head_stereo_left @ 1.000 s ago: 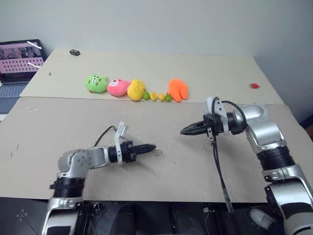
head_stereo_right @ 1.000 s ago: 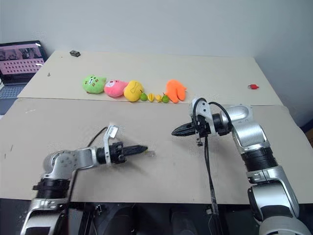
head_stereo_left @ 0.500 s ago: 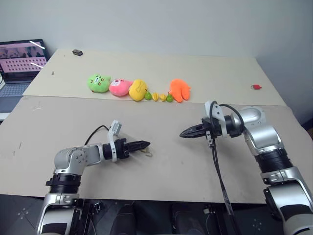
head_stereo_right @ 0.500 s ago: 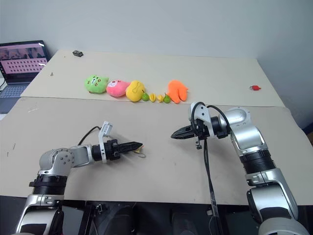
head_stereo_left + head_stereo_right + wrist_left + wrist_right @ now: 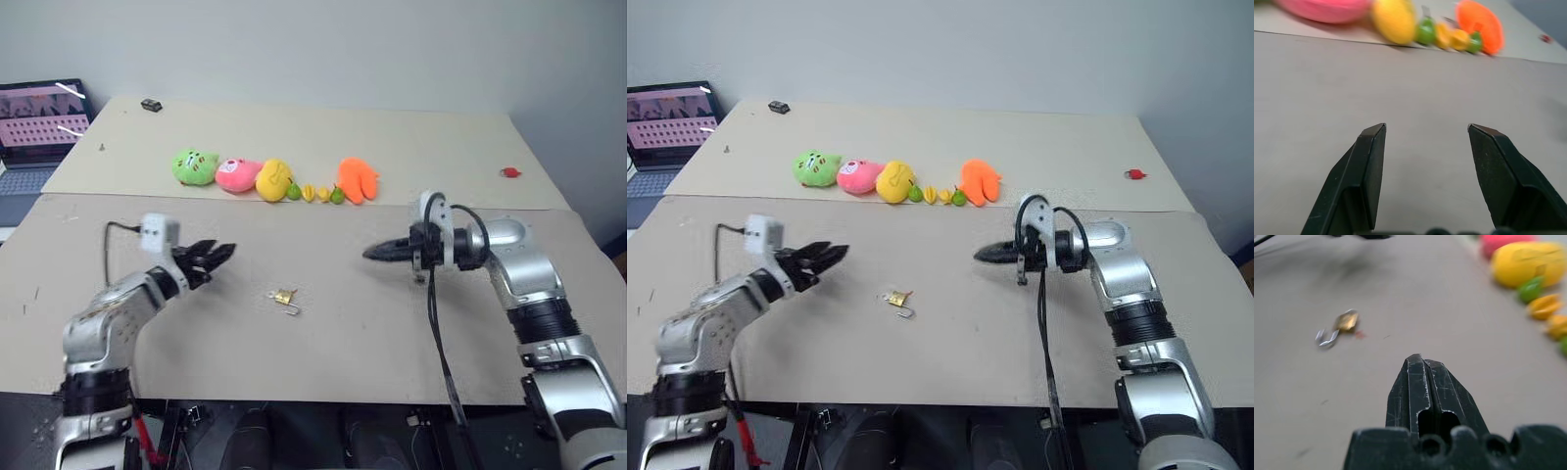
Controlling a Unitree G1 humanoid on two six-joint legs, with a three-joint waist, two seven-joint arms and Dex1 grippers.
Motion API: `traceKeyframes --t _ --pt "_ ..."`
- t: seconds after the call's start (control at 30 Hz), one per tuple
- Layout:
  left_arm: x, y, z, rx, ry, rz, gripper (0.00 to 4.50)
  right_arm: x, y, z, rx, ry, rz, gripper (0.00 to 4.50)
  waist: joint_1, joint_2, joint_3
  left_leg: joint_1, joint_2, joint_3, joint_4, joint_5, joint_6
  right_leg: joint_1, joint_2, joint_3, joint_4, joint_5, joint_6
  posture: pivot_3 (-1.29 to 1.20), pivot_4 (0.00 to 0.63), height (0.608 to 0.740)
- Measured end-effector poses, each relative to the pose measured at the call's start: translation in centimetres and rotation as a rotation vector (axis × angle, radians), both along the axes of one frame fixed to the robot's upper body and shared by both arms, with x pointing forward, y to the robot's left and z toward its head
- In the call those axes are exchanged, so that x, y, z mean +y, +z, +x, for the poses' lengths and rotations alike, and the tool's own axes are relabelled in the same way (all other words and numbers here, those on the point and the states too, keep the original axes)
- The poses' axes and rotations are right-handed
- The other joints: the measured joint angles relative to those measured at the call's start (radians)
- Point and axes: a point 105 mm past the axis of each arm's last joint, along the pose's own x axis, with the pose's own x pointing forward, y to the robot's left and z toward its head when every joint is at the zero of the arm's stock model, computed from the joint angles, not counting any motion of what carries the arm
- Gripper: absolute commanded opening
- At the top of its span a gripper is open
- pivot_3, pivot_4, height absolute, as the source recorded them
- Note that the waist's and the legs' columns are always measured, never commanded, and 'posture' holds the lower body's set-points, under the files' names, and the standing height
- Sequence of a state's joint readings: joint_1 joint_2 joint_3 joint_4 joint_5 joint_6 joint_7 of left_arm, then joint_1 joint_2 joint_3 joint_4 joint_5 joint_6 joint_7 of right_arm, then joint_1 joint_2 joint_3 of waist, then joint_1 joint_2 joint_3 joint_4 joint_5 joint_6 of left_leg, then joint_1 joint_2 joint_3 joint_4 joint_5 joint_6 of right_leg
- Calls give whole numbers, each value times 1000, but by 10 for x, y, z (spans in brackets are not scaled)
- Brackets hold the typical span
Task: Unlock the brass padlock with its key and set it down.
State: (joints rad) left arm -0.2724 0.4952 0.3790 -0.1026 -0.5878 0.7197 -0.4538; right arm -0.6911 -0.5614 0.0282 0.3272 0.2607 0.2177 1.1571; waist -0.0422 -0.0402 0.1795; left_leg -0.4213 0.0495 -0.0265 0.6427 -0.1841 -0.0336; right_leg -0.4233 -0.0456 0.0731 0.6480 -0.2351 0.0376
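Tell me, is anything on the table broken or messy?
Nothing looks broken or spilled. The brass padlock lies alone on the table, its silver loop swung open, between the open left gripper and the shut right gripper. Neither touches it. The plush toys sit in a tidy row.

Head stereo pair high over the table (image 5: 323, 343); wrist cameras low, close, sharing the tabletop.

even, soft light; faint shadows; wrist views blurred (far toys)
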Motion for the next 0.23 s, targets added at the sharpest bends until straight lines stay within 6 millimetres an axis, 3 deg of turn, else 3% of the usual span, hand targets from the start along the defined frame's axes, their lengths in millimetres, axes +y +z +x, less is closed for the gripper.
traceKeyframes --t 0.1,0.23 --pt "20 3 -13 -35 126 9 2833 -26 5 7 -5 -175 164 0 11 0 0 -1 -1 0 0 0 0 1 -1 0 -1 0 0 0 150 717" --pt "39 -20 -41 2 260 34 2833 -90 -14 -1 95 -467 400 0 30 0 0 -1 -2 1 0 0 0 0 -2 0 -1 0 0 0 150 717"
